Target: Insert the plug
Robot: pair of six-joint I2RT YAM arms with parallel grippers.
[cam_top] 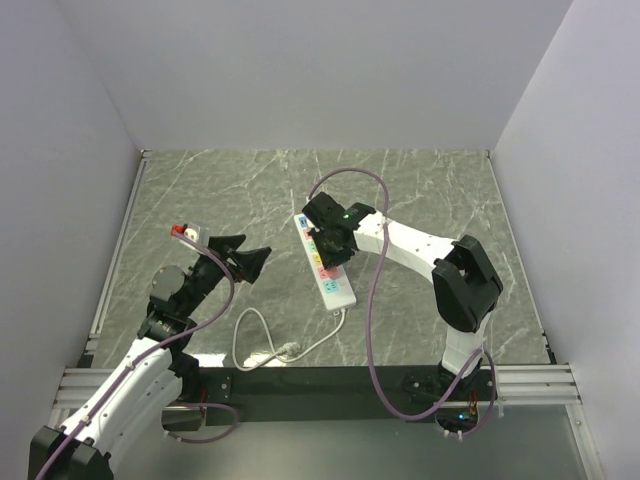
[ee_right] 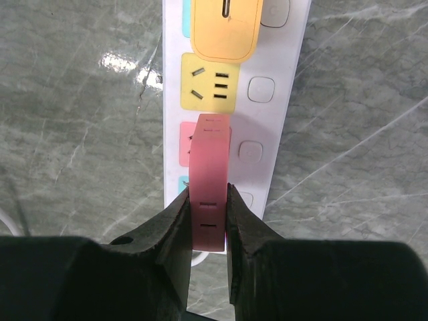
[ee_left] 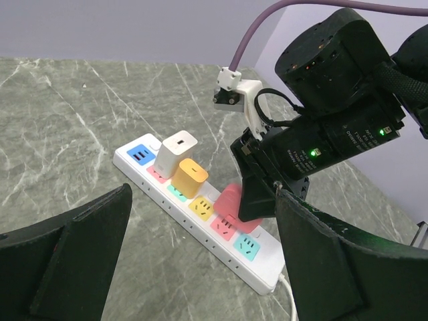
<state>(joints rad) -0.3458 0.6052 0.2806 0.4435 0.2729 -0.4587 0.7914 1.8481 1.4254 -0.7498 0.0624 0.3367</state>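
A white power strip (cam_top: 336,282) lies mid-table; it also shows in the left wrist view (ee_left: 194,231) and the right wrist view (ee_right: 284,73). A white plug (ee_left: 175,150) and an orange plug (ee_left: 189,175) sit in it. My right gripper (ee_right: 208,207) is shut on a pink plug (ee_right: 208,174) and holds it tilted just over the strip by the pink socket (ee_left: 223,229), between the free yellow socket (ee_left: 200,207) and the teal one (ee_left: 247,248). Its prongs are hidden. My left gripper (cam_top: 245,258) is open and empty, left of the strip.
The strip's white cable (cam_top: 262,345) loops toward the near edge between the arm bases. The right arm's purple cable (cam_top: 372,290) arcs over the table. Grey walls stand on three sides.
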